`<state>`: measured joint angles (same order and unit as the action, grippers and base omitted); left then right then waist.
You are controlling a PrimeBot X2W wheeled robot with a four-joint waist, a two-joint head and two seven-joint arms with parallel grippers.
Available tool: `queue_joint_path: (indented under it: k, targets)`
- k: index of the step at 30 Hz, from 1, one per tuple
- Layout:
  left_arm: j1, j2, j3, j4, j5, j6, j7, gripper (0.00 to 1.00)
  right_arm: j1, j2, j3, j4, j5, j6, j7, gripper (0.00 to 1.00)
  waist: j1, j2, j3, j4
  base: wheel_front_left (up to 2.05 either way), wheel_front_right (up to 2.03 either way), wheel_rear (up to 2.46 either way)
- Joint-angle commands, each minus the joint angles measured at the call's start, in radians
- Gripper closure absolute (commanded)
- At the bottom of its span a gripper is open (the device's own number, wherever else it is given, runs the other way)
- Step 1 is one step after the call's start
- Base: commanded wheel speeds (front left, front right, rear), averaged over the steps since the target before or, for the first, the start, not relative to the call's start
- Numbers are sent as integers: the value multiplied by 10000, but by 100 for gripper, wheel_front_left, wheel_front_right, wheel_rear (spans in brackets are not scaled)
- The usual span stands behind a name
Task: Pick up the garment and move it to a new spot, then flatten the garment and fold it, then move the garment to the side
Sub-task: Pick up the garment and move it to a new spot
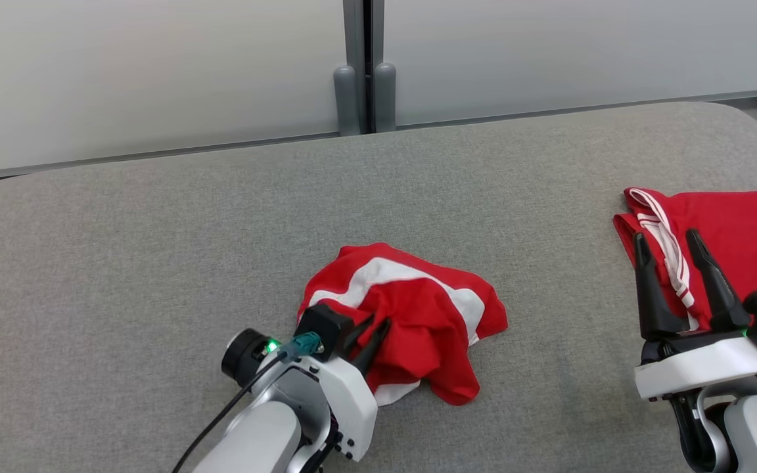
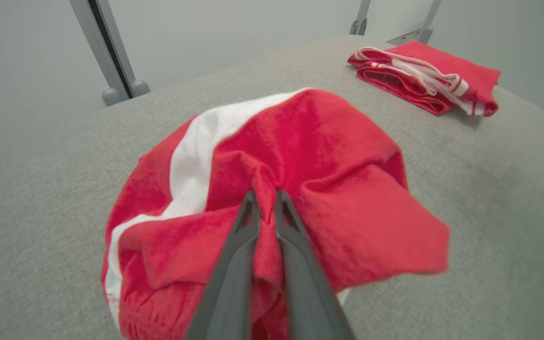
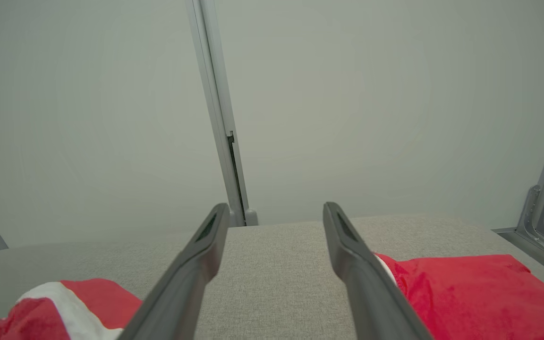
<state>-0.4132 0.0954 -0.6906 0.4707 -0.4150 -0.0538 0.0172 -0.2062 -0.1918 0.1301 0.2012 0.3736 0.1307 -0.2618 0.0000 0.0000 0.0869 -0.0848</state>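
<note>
Firmly pinches a ridge of the red-and-white garment (image 1: 418, 309) with the left claw (image 1: 378, 323), fingers almost together, red cloth squeezed between them. Shows that garment crumpled in a heap near the middle of the grey bench (image 1: 155, 263), toward its front edge, a white band curving over the top. Holds the right claw (image 1: 666, 235) released, fingers spread wide, grasping nothing, at the bench's right end. Points it over the near-left corner of a folded red garment (image 1: 746, 223) with white-striped trim, lying flat at the right edge, well apart from the heap. Beyond the far edge, pale panels (image 1: 155, 66) and a grey post (image 1: 357, 66).
</note>
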Motion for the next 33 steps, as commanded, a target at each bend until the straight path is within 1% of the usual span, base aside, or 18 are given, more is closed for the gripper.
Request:
queue_joint_path:
  k: [1,2,3,4,5,10,13,15,17,20,21,28,33]
  targets:
    - [-162,-96,-114,553,-41,-117,-256,96,-101,-50,17,30,28,3,-42,0,0,0,25,-28,0,0,0]
    - [-218,-161,-165,827,-93,-161,-395,87,-114,-65,39,40,37,3,-42,0,0,0,30,-31,0,0,0]
    - [-304,-215,-212,1085,-136,-216,-520,64,-117,-79,58,53,43,3,-42,0,0,0,29,-29,0,0,0]
    - [-374,-256,-282,1312,-161,-243,-619,33,-104,-96,67,61,55,3,-42,0,0,0,24,-23,0,0,0]
    - [-432,-293,-320,1480,-184,-256,-753,0,-81,-109,67,77,63,3,-42,0,0,0,16,-10,0,0,0]
    - [-757,-383,-452,1908,-397,-331,-1271,0,35,-99,79,153,47,3,-42,0,0,0,-133,123,0,0,0]
    - [-887,-394,-520,1897,-353,-251,-1451,0,90,-76,93,179,56,3,-42,0,0,0,-287,219,0,0,0]
    - [-892,-284,-499,1757,-290,-168,-1580,0,137,-76,73,192,62,3,-42,0,0,0,-382,288,0,0,0]
    - [-826,-73,-373,1549,-309,-67,-1697,0,191,-73,53,194,62,3,-42,0,0,0,-471,359,0,0,0]
    - [-615,262,-89,1051,-439,230,-1815,0,297,-68,30,184,69,3,-42,0,0,0,-579,465,0,0,0]
    - [-615,262,-89,1051,-439,230,-1815,0,297,-68,30,184,69,3,-42,0,0,0,-579,465,0,0,0]
    - [246,1331,879,-328,-877,1045,-1960,0,455,-40,75,150,60,3,-42,0,0,0,-753,639,0,0,0]
    - [1110,2015,1541,-1229,-1118,1575,-2293,0,552,-56,115,173,114,3,-42,0,0,0,-873,701,0,0,0]
